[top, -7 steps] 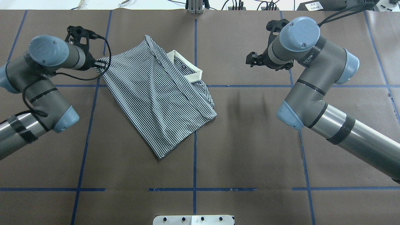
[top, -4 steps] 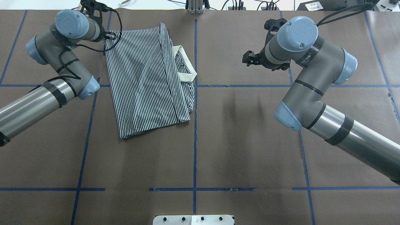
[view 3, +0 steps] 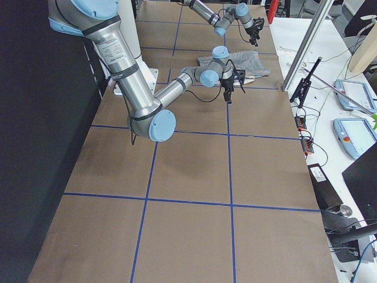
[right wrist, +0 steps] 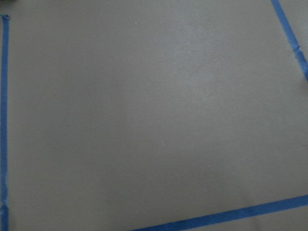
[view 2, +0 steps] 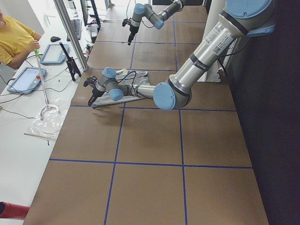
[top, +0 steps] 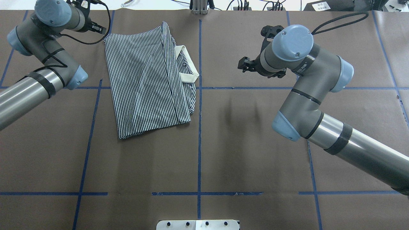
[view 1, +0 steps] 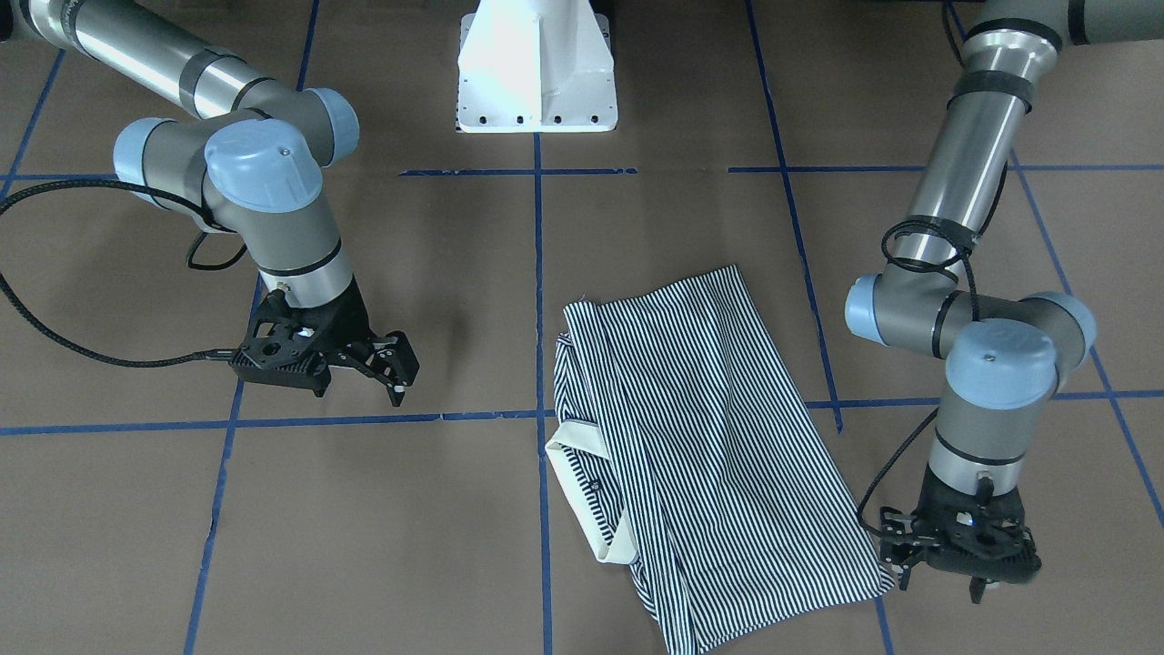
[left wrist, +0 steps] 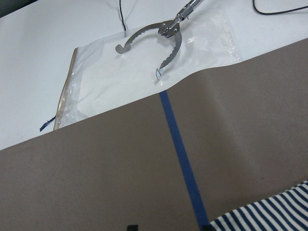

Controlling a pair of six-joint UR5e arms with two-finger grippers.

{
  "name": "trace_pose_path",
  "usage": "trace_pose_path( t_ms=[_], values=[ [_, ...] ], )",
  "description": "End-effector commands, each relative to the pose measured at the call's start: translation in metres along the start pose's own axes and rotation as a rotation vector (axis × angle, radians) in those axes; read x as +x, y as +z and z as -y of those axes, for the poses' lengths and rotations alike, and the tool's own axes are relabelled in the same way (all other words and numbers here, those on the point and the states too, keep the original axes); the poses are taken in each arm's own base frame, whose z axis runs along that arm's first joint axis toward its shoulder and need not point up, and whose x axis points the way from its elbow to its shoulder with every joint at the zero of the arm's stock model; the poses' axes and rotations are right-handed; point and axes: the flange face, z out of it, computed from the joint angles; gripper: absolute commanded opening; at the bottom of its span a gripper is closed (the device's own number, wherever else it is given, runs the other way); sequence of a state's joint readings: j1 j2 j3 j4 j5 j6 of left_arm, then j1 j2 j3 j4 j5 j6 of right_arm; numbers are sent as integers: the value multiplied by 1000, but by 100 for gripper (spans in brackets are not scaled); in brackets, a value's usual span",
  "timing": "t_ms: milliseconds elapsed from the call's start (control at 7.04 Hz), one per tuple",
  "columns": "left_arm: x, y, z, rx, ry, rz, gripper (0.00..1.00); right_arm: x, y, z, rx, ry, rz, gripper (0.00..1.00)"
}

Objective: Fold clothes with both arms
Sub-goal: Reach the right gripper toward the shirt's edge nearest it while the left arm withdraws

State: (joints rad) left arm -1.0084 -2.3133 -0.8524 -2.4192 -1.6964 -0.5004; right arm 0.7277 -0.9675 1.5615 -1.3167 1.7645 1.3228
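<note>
The striped polo shirt (top: 143,80) lies folded and flat on the brown table, left of the centre line. Its cream collar (top: 188,64) is turned out on the right side. In the front view the shirt (view 1: 709,437) runs diagonally, with the collar (view 1: 582,491) at its left. My left gripper (top: 99,30) hovers just off the shirt's far left corner, open and holding nothing. In the front view the left gripper (view 1: 937,582) has its fingers spread beside that corner. My right gripper (top: 243,65) hangs open over bare table, well right of the shirt, and shows as (view 1: 400,373) from the front.
Blue tape lines cross the brown table (top: 255,153). The white pedestal (view 1: 536,64) stands at the robot's side. Past the far table edge, metal tongs (left wrist: 159,48) lie on a plastic bag. A person in yellow (view 2: 14,40) sits beside tablets (view 2: 28,77).
My left gripper pulled the shirt's corner toward the far edge, turning the shirt straight, then came off it and moved left. The right gripper drifted slightly left.
</note>
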Motion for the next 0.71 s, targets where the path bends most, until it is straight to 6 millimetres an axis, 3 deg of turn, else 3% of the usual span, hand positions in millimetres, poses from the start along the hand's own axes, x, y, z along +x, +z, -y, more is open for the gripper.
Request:
trace_pose_path(
  t_ms=[0,142,284,426,568],
  values=[
    [-23,-20,4,14,42,-41,100,-95,3,-20,60,209,43,85],
    [-22,-22,5,19,37,-44,100,-140,16,-26,78,289,41,74],
    [-22,-23,5,22,36,-46,100,-163,40,-39,121,358,75,71],
    [-23,-23,2,21,35,-47,100,-198,59,-40,145,377,60,71],
    [-22,-26,3,27,34,-50,100,-208,69,-53,137,378,58,69]
  ],
)
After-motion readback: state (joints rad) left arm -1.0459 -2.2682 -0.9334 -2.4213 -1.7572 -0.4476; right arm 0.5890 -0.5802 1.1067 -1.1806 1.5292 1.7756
